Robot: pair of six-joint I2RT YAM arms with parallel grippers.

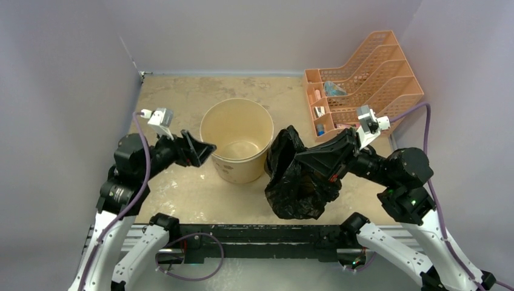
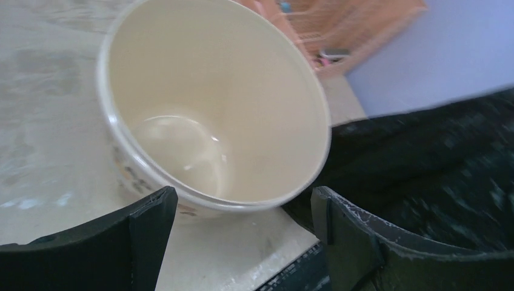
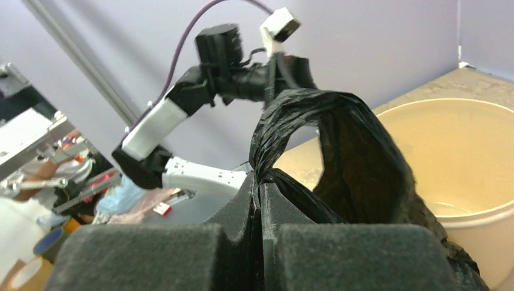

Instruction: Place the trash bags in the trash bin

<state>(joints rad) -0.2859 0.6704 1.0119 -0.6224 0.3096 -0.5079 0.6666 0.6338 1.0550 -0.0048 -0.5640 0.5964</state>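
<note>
The right claw (image 3: 260, 197) is clamped on the black trash bag (image 1: 297, 182), held raised just beside the cream trash bin (image 1: 239, 170), seemingly for lifting over its rim. The left claw (image 1: 205, 149) is spread near the opposite side of the bin, perhaps for steadying.

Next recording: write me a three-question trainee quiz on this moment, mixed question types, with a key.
1. True or false: the bag already lies inside the bin.
2. Fill in: the left gripper is ___ (open or shut).
3. What grips the bag? A. left gripper B. right gripper C. both

Key: 1 false, it hangs beside the bin; 2 open; 3 B.
</note>
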